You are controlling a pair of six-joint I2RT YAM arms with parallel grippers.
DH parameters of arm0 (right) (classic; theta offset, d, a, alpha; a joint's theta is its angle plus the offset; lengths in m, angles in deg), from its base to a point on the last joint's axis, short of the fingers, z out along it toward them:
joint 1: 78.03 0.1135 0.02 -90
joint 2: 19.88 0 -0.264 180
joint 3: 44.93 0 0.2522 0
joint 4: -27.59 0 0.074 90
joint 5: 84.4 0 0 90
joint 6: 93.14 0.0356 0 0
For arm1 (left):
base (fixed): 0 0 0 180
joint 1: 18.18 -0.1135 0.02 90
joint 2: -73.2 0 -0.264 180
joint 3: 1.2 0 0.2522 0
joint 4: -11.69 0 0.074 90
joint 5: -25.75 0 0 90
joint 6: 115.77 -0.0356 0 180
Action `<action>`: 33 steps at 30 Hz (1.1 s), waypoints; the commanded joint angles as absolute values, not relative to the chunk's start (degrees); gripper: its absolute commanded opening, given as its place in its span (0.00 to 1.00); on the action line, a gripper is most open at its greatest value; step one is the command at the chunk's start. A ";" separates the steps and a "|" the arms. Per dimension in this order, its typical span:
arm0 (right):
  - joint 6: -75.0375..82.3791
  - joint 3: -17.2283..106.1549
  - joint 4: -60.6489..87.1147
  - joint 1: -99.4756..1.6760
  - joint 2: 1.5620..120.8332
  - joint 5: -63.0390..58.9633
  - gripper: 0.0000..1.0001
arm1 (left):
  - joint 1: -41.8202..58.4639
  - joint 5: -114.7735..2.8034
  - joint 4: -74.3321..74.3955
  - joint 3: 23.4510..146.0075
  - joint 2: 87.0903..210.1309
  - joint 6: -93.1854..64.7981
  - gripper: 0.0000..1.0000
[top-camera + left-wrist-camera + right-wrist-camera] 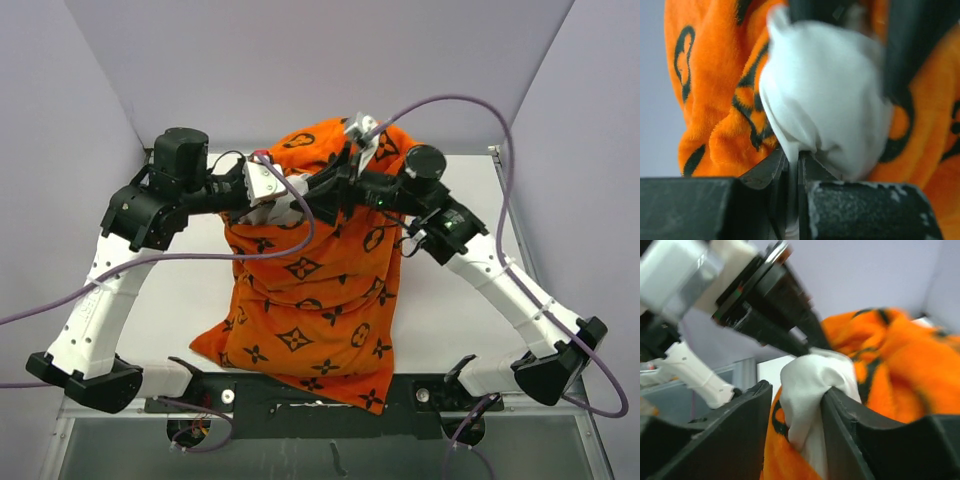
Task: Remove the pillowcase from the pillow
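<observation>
My left gripper [794,162] pinches a bunch of white pillow [825,95]. My right gripper [797,392] is open around the same bunch. The orange pillowcase [310,290] crowds just beyond both fingertips.

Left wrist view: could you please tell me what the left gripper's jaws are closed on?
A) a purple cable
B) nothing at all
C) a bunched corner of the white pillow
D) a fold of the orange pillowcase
C: the left gripper has its jaws pressed together on a bunched corner of the white pillow, while the orange pillowcase lies behind it, outside the jaws.
</observation>
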State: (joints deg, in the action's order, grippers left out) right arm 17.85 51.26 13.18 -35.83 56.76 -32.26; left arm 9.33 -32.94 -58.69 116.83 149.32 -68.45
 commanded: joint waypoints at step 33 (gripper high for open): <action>6.35 88.87 -13.07 -50.97 77.52 -26.66 0.00 | 27.91 -42.93 -58.08 109.81 139.91 -77.60 0.00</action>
